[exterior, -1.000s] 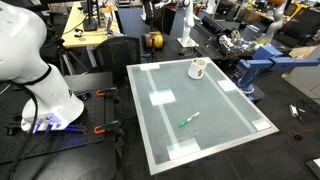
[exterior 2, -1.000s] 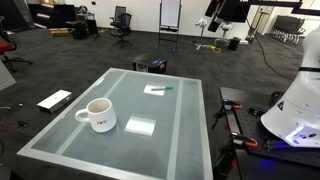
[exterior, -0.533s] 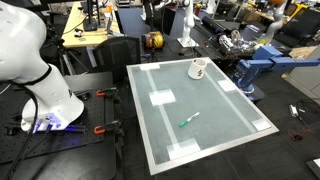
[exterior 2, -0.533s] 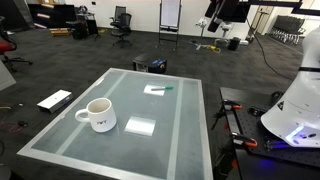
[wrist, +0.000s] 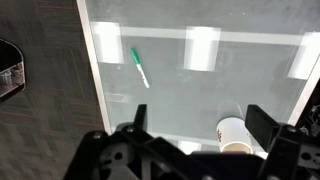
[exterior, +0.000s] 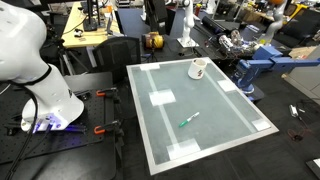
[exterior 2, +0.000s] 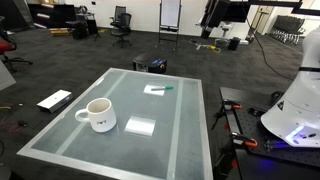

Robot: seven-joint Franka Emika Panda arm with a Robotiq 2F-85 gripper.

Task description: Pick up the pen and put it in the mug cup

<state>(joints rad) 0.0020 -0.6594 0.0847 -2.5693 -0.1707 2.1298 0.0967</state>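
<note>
- While the hand (wrist: 197, 125) is hanging high above the worktop (wrist: 240, 80) in the wrist view, its jaws are standing wide apart along the lower edge of the frame and are gripping nothing.
- Toward the lower right of that view, the mug cup (wrist: 237, 135) is peeking out just beside the right-hand jaw, partly cut off by the hand's dark body.
- Further out, toward the upper left, the pen (wrist: 139, 68) is lying flat on the worktop, well apart from both the hand and the mug cup.
- In both exterior views the two things are lying apart in the same way. The pen (exterior: 189, 119) is resting near mid-frame with the mug cup (exterior: 198, 69) above it at the worktop's edge. The pen (exterior 2: 163, 88) is also showing beyond the mug cup (exterior 2: 98, 114), which is holding no pen.
- Judging from this, nothing of the task is done yet: the descent, the grasp, the carry and the drop into the mug cup are all waiting.
</note>
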